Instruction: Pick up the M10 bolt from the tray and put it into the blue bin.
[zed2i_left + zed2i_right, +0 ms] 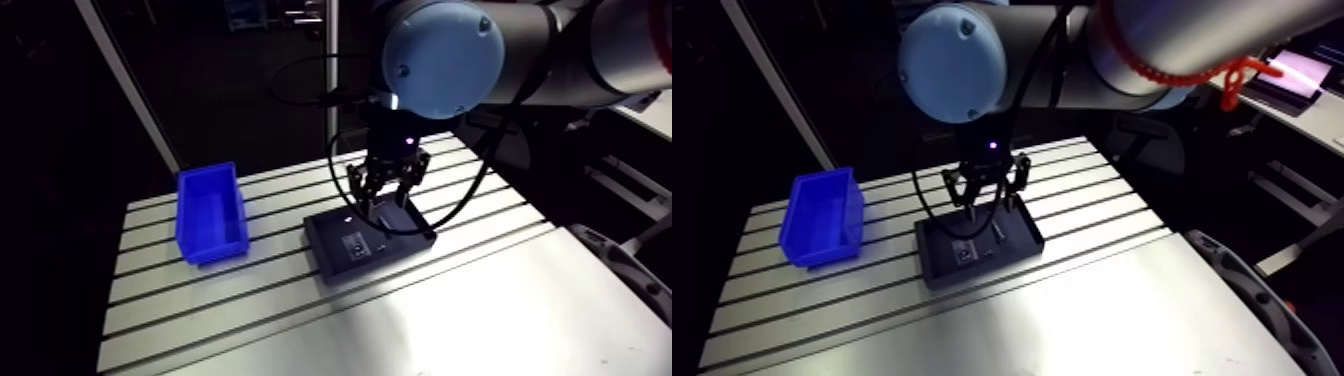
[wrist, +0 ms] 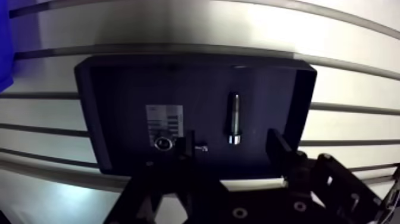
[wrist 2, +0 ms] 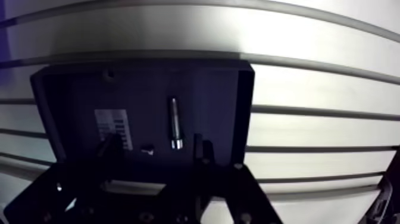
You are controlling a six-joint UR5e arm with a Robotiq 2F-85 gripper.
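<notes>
Claw point(image 2: 231, 145) spread, empty, low over black tray point(image 2: 119, 119); bolt point(image 2: 233, 116) lies betw. its fingers point(image 2: 280, 149). Blue bin point(image 1: 210, 215) left of tray on table point(image 1: 400, 320).

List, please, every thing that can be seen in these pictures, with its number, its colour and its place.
Table: one, silver aluminium with slots, under everything.
Bin: one, blue, on the table, to one side of the tray and apart from it.
Tray: one, dark, on the table under the tool.
Bolt: one, metallic, lying flat in the tray beside the label.
Label: one, white, on the tray floor.
Small round part: one, metallic, at the label's edge nearest the tool; too small to name.
Arm: one, grey with a light-blue joint cap, above the table.
Tool: one, black, open, above the tray, one finger on each side of the bolt's near end.
</notes>
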